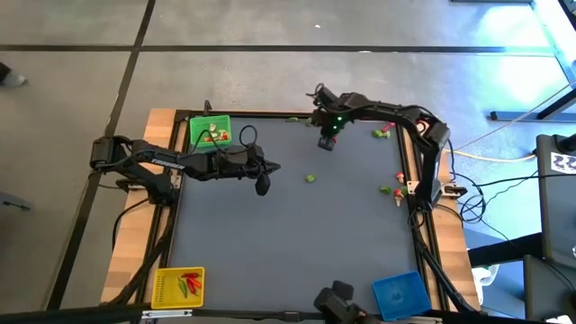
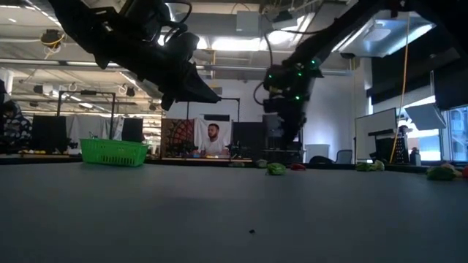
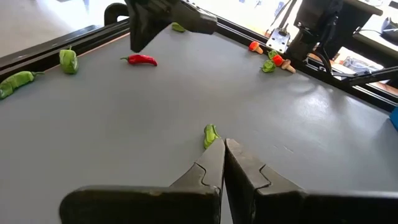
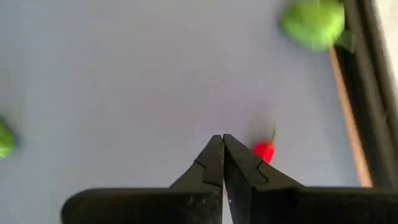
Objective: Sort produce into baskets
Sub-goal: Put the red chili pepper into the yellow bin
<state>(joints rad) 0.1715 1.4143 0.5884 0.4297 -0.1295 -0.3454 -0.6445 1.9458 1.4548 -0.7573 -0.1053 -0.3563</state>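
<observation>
My left gripper [image 1: 262,185] is shut and empty, above the table's middle; a small green piece [image 3: 210,134] lies on the table just beyond its fingertips [image 3: 224,144]. My right gripper [image 1: 327,141] is shut and empty near the far edge, pointing down; a red chili [image 4: 264,150] lies beside its tips [image 4: 222,139]. The green basket [image 1: 210,131] stands at the far left and holds a few pieces. The yellow basket [image 1: 178,286], at the near left, holds red and green pieces. The blue basket [image 1: 400,295] stands at the near right.
More produce lies loose: green peppers [image 3: 68,60] and a red chili [image 3: 141,60] near the far edge, red and green pieces [image 1: 392,191] by the right edge. A raised black frame [image 1: 409,171] borders the table. A person [image 2: 213,139] sits far behind.
</observation>
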